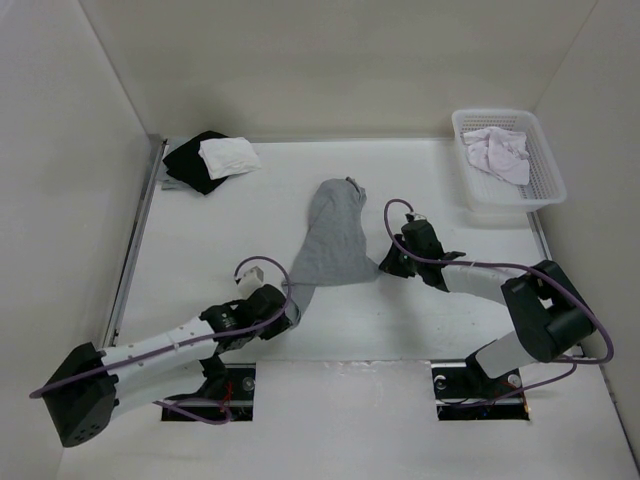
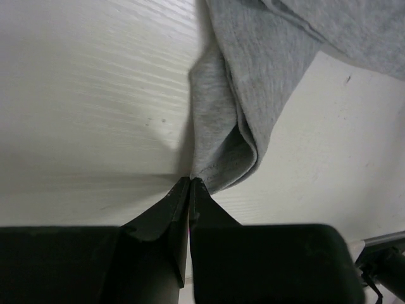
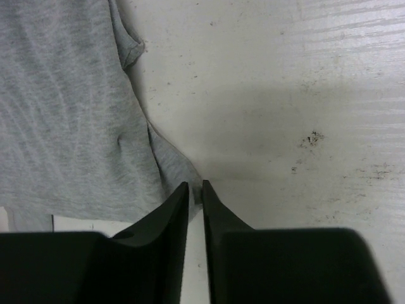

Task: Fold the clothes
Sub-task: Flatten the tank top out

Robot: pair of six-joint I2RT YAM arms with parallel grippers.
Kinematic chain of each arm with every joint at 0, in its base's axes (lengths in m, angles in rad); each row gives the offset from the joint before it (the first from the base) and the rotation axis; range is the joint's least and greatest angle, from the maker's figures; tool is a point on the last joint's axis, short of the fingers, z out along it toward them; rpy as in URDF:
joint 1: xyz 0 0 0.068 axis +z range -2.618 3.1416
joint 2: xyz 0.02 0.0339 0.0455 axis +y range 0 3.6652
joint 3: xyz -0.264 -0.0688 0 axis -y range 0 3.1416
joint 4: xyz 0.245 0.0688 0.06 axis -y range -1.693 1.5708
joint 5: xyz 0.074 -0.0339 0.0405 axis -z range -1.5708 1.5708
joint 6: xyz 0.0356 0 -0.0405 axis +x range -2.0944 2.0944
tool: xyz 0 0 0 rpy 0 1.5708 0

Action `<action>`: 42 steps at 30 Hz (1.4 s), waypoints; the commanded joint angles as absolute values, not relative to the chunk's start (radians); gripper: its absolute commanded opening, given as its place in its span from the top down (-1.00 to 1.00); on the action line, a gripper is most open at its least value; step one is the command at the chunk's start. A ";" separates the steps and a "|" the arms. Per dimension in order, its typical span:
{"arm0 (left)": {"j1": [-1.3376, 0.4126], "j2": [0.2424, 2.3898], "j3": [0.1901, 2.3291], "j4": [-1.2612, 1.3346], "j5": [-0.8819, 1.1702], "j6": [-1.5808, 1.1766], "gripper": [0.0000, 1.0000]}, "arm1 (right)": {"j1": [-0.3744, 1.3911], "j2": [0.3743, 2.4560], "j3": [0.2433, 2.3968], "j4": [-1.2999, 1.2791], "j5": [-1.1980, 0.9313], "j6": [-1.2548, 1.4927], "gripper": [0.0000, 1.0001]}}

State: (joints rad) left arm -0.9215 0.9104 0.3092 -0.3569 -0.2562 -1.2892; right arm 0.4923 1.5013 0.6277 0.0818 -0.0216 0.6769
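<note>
Top external, left tool (image 2: 190, 182) outstretched low, pinching garment (image 1: 335, 240) (right tool (image 3: 195, 187) perhaps too)

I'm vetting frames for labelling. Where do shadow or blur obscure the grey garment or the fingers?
Top external: even light, grey garment sharp. Left wrist: fingers black, blurred; shadow in the garment's fold. Right wrist: fingers likewise featureless; soft shadow on the table.

The grey garment (image 3: 69, 107) runs past the right wrist view's edge, its corner hidden behind the jaws.
</note>
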 commanded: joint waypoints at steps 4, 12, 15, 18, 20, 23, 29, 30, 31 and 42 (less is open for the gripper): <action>-0.843 0.770 0.310 -0.491 -0.311 -1.226 1.00 | 0.499 1.497 0.661 0.110 -0.060 0.676 0.98; -0.714 0.635 0.553 -0.427 -0.465 -0.959 1.00 | 0.579 0.960 0.733 -0.081 0.121 0.683 1.00; -0.648 0.608 0.684 -0.313 -0.500 -0.839 1.00 | 0.645 0.765 0.909 -0.228 0.285 0.626 1.00; -0.573 0.600 0.831 -0.181 -0.497 -0.753 1.00 | 0.711 0.692 1.130 -0.308 0.418 0.550 1.00; -0.503 0.630 1.003 -0.067 -0.486 -0.695 1.00 | 0.790 0.734 1.411 -0.327 0.531 0.418 1.00; -0.486 0.641 1.096 -0.032 -0.485 -0.675 1.00 | 0.821 0.773 1.529 -0.327 0.560 0.365 1.00; -0.490 0.661 1.330 -0.008 -0.483 -0.600 1.00 | 0.912 0.868 1.819 -0.319 0.588 0.244 1.00; -0.490 0.666 1.351 0.000 -0.488 -0.585 1.00 | 0.927 0.894 1.856 -0.319 0.584 0.227 1.00; -0.489 0.669 1.358 0.006 -0.488 -0.578 1.00 | 0.932 0.914 1.870 -0.316 0.578 0.221 1.00; -0.267 1.029 1.172 0.118 -0.431 -0.659 1.00 | 0.401 1.408 1.887 -0.287 0.028 0.466 1.00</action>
